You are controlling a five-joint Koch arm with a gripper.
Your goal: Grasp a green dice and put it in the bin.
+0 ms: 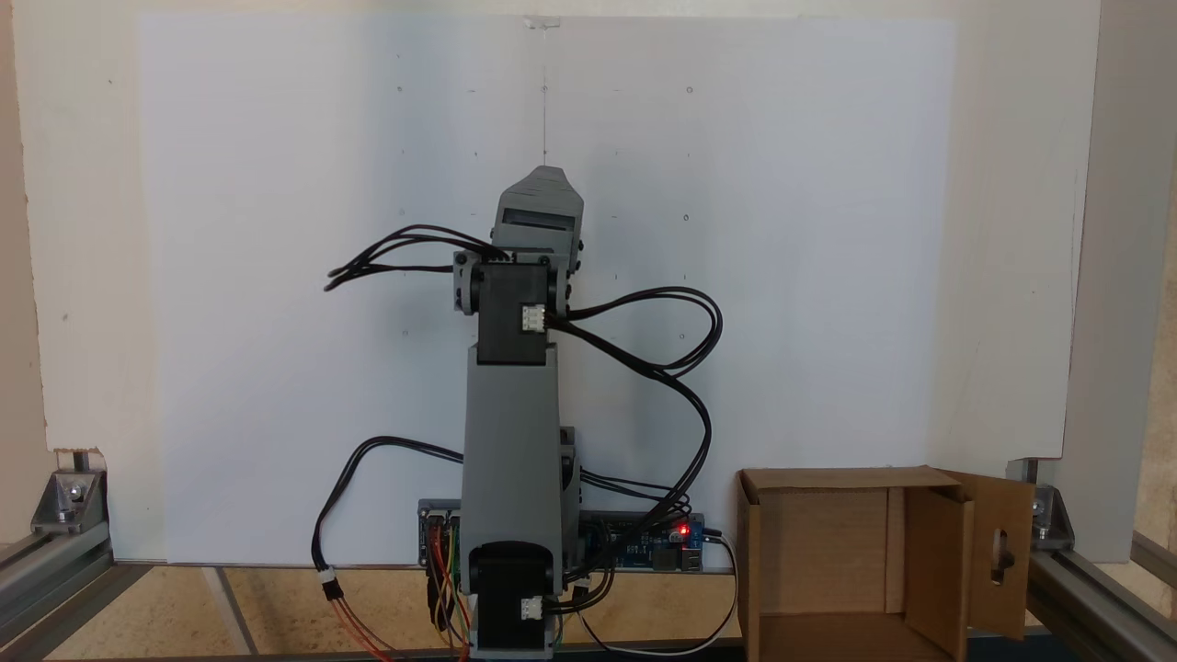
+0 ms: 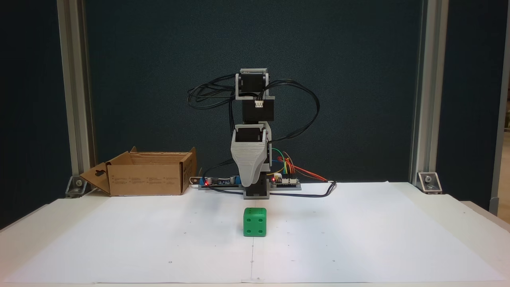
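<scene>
The green dice sits on the white paper in the middle of the table, a short way in front of the arm's base. My gripper hangs folded down in front of the base, above the dice and apart from it. From the front, a fixed view shows the gripper as one grey wedge. Its jaws lie one behind the other, so the gap cannot be read. The bin, a brown cardboard box with a keyhole flap, stands at the back left. Seen from above, the bin is at the lower right.
Circuit boards with coloured wires and black cables lie beside the arm's base. Aluminium frame posts rise at both back corners with brackets at their feet. White paper covers the table.
</scene>
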